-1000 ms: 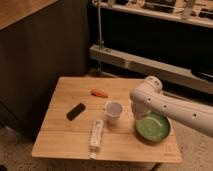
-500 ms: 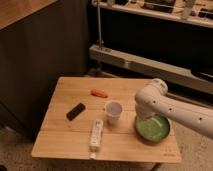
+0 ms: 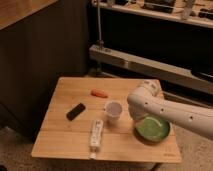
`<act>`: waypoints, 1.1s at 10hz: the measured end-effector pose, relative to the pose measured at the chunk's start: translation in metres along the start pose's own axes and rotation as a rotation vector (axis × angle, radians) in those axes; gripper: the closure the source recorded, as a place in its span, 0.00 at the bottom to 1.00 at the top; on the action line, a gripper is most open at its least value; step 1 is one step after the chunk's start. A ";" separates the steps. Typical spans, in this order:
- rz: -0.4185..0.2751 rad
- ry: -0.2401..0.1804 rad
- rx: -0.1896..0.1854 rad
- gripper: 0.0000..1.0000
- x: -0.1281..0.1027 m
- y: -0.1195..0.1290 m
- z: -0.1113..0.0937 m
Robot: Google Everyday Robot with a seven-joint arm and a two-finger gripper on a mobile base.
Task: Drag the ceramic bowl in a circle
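The green ceramic bowl point(image 3: 154, 130) sits on the right front part of the wooden table point(image 3: 65, 136). My white arm reaches in from the right and bends down over the bowl. The gripper point(image 3: 136, 116) is at the bowl's far-left rim, mostly hidden by the arm's own body. A small white cup point(image 3: 113, 111) stands just left of the gripper and bowl.
A white remote-shaped object point(image 3: 95, 134) lies at the front middle of the table, a black rectangular object point(image 3: 76, 111) to the left, and an orange carrot-like item point(image 3: 99, 93) toward the back. Dark cabinets stand at the left and metal shelving behind.
The arm has come lower and shifted slightly left over the bowl. The bowl has hardly moved.
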 end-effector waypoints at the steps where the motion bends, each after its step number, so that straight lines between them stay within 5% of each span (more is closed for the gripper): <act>1: -0.037 -0.042 0.019 0.20 0.009 -0.003 0.003; 4: -0.110 -0.153 0.082 0.20 0.059 0.006 0.001; 6: -0.124 -0.181 0.105 0.20 0.089 0.028 0.002; 8: -0.127 -0.179 0.111 0.20 0.102 0.055 0.005; 11: -0.128 -0.140 0.103 0.20 0.093 0.089 0.002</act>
